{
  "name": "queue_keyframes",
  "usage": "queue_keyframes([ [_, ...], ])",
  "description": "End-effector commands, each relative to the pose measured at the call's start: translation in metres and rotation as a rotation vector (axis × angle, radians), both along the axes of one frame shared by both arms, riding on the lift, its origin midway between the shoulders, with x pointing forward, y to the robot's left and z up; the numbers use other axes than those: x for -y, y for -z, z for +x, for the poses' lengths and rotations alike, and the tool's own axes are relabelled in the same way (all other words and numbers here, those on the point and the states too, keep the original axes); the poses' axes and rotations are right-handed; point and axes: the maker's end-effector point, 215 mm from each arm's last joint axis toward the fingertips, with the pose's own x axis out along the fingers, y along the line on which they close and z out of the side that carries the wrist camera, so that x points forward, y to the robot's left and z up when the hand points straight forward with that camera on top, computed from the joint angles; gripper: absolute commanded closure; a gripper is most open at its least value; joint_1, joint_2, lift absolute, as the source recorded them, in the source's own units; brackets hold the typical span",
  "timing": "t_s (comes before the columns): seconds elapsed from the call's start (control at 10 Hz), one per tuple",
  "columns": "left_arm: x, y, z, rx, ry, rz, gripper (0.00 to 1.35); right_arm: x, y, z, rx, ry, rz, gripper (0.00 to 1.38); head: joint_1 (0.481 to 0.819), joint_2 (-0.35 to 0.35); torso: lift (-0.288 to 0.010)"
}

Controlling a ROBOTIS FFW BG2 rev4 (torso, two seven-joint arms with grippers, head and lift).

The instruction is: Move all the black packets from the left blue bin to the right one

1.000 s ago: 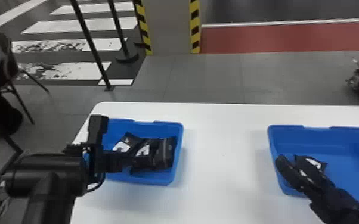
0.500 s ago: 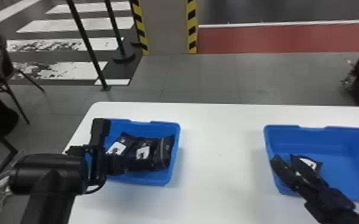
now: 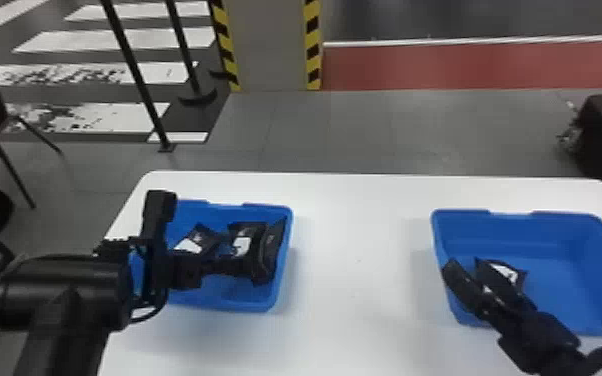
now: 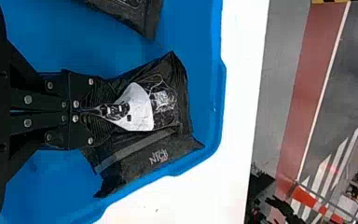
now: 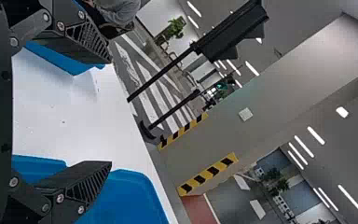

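In the left blue bin (image 3: 281,250), my left gripper (image 3: 245,267) is low among the black packets. The left wrist view has this gripper (image 4: 103,111) shut on a white-labelled black packet (image 4: 179,81). A darker section (image 4: 154,154) with print adjoins it; whether it is a second packet is unclear. A separate black packet (image 3: 206,239) lies left of the pinched one. Over the near left part of the right blue bin (image 3: 572,255) is my right gripper (image 3: 465,272), close to a black packet (image 3: 520,278) inside. The right gripper (image 5: 111,112) is open, its fingers wide apart.
Both bins stand on a white table (image 3: 360,250), with a gap of bare tabletop between them. Behind it are black posts (image 3: 135,75) and a striped pillar (image 3: 272,45). A chair (image 3: 0,125) is on the far left.
The left gripper has shifted slightly right within the left bin, and the packet material by the bin's right wall stands steeper. The right gripper keeps its place over its bin.
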Motion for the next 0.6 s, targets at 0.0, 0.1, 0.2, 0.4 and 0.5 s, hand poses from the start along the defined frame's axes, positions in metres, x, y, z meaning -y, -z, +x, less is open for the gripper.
queue_keyframes([
  [0.0, 0.003, -0.021, -0.016, 0.025, 0.004, 0.000, 1.20, -0.001, -0.001, 0.000, 0.003, -0.002, 0.002, 0.27, 0.695, 0.113, -0.110],
  [0.1, 0.006, -0.035, -0.029, 0.037, 0.008, -0.008, 1.20, -0.003, 0.000, -0.001, -0.001, -0.012, 0.006, 0.27, 0.695, 0.112, -0.110],
  [0.2, 0.012, -0.056, -0.038, 0.074, 0.026, -0.013, 1.20, -0.007, 0.000, -0.003, -0.003, -0.025, 0.010, 0.27, 0.695, 0.112, -0.110],
  [0.4, 0.039, -0.089, -0.041, 0.147, 0.101, -0.055, 1.20, -0.018, -0.007, -0.003, 0.014, -0.053, 0.022, 0.27, 0.695, 0.106, -0.110],
  [0.5, 0.049, -0.100, -0.037, 0.189, 0.131, -0.069, 1.20, -0.024, -0.014, -0.001, 0.028, -0.066, 0.026, 0.27, 0.695, 0.096, -0.110],
])
